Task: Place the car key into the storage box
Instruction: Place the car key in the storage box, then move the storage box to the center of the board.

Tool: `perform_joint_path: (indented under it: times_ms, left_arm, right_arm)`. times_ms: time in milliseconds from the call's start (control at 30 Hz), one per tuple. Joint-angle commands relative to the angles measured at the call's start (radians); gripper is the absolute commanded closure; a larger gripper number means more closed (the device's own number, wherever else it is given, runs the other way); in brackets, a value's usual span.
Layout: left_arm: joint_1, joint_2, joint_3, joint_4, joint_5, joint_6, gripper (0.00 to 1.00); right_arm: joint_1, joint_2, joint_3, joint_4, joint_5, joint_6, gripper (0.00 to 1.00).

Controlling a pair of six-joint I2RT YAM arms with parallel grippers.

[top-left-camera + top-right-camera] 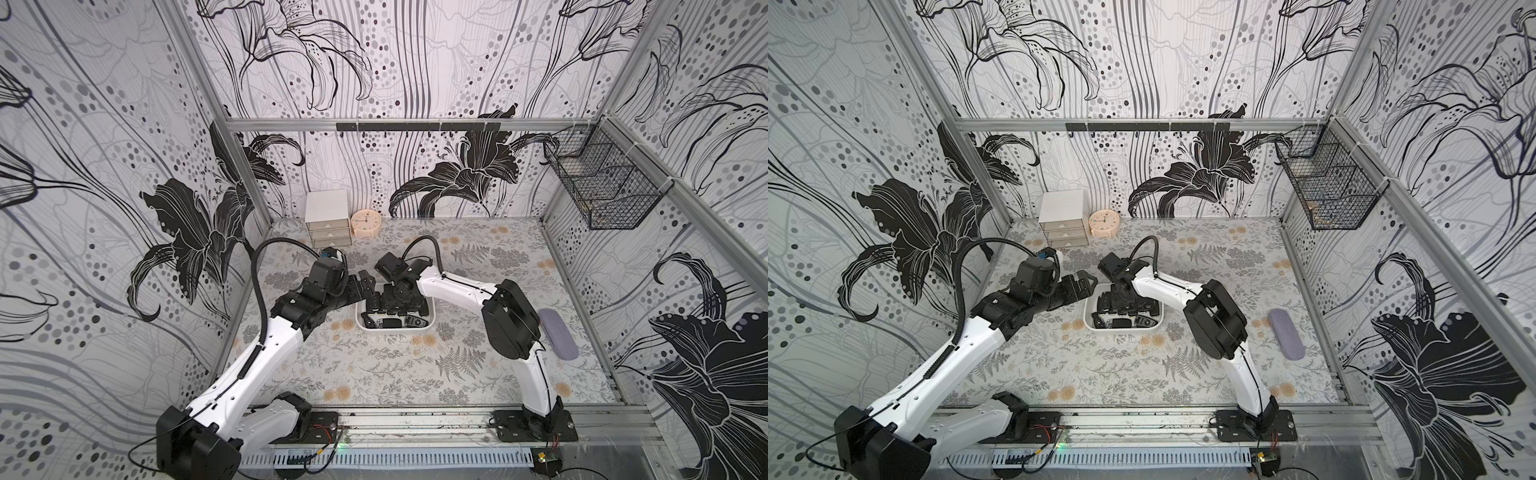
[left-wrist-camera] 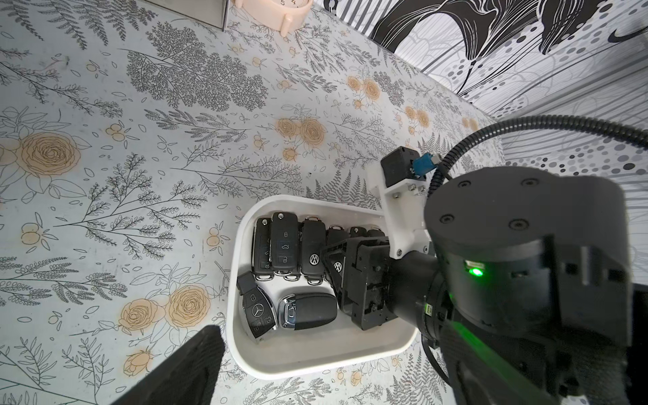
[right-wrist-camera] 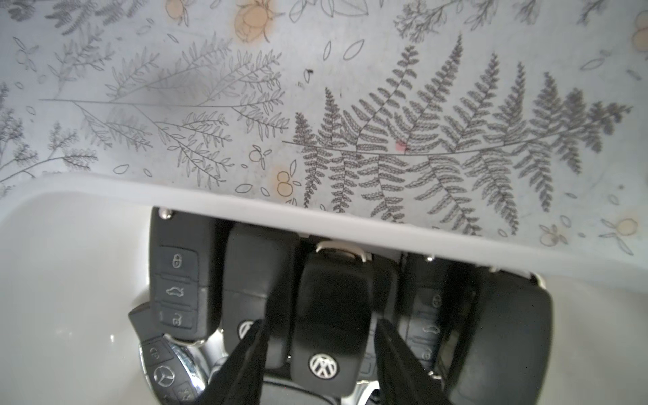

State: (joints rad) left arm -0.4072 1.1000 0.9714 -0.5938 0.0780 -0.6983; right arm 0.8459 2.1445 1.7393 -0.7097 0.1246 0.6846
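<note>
R gripper [image 3: 319, 324] had jaws parted either side of black VW car key [image 3: 329, 298], not gripping it, in shallow white plastic storage box [image 3: 315, 221]; L gripper [image 1: 368, 284] wide open, empty.

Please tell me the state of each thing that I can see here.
storage box, holding many key fobs
VW key fob, lying in the box, not gripped
right gripper, open around that fob
left gripper, open, empty
drawer cabinet, all drawers shut
clock, standing
grey case, shut
wire basket, hanging on the side wall
</note>
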Motion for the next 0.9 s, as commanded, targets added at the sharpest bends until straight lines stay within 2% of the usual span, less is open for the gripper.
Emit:
perform_joint_path:
  times_ms: [0,100,233,333,533,633,867]
  left_arm:
    - [0.014,0.004,-0.014,0.009,-0.013,0.024,0.01]
    - [0.020,0.011,-0.017,0.010,-0.016,0.031,0.01]
    - [0.032,0.023,-0.034,0.002,-0.031,0.039,0.01]
    - [0.045,0.056,-0.049,-0.019,-0.045,0.033,0.01]
    - [0.062,0.172,-0.082,-0.017,-0.018,0.020,0.12]
    - [0.063,0.245,-0.079,-0.014,-0.012,0.015,0.17]
    - [0.063,0.370,-0.072,-0.011,-0.009,0.016,0.20]
  right_arm:
    - [-0.005,-0.067,-0.011,-0.018,0.030,-0.027,0.48]
    - [-0.005,-0.072,-0.013,-0.023,0.031,-0.029,0.46]
    - [-0.005,-0.120,-0.046,0.009,0.024,-0.029,0.35]
    - [-0.005,-0.186,-0.090,0.058,0.023,-0.044,0.24]
    - [-0.008,-0.327,-0.183,0.095,0.092,-0.077,0.00]
    - [-0.018,-0.384,-0.227,0.093,0.121,-0.081,0.00]
    - [-0.066,-0.469,-0.315,0.092,0.160,-0.070,0.00]
